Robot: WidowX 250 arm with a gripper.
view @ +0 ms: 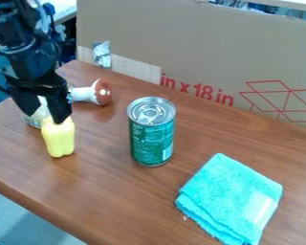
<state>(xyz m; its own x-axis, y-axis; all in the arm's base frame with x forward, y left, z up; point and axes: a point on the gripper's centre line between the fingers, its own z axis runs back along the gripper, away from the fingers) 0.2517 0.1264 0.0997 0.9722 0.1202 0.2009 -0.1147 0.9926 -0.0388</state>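
- Cardboard panel (194,52): upright beyond your gripper; red print and a box outline, plus a paler strip.
- Wooden table (111,191): beneath your gripper.
- Black gripper (46,116): pointing down, fingers parted, with no clear grip on anything; whether it touches the yellow piece, you cannot tell.
- Turquoise cloth (229,198): folded, well apart from your gripper, toward the camera and the picture's right; likely soft and limp, with a paler, label-like patch.
- Green can (151,136): upright, to the picture's right of your gripper; pull-tab lid, small pale print and a white label patch. Probably rigid, smooth and heavy if full; you would best take it round the middle.
- Yellow piece (58,139): directly below your gripper, its top overlapped by one finger; lobed, no print seen. Likely light and slightly slippery; grasp its sides below the top.
- White-and-brown mushroom-like piece (95,93): on its side, just beyond your gripper; likely light.
- Pale item (36,118): behind the fingers, partly hidden; nature unclear.
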